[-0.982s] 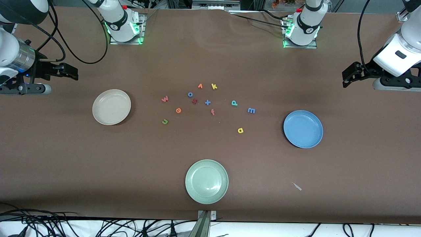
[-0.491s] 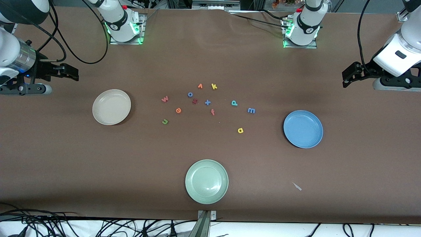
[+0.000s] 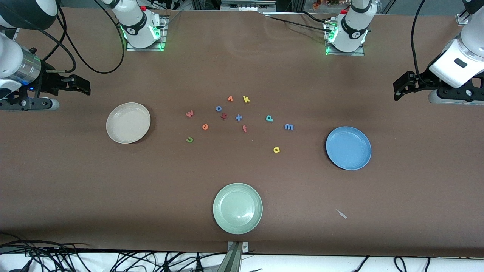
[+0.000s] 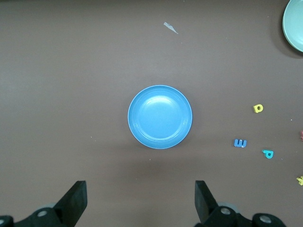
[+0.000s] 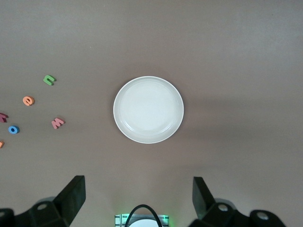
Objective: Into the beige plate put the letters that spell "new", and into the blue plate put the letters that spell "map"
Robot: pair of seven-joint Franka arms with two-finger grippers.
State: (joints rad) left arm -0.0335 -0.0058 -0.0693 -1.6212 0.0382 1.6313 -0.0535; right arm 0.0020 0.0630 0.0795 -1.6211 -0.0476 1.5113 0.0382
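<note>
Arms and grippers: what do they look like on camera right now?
Both arms are glossy white with black joint rings, green-lit bases and black cables. The right gripper and left gripper are black with two angular fingers; a silver wrist band sits above the right one.

Front camera looks down from high; wrist cameras look straight down.

A robotics lab is indicated: two arm bases [image 3: 141,28] are bolted to a brown-covered table [image 3: 242,68], with cables [image 3: 75,260] bundled along its edge.
</note>
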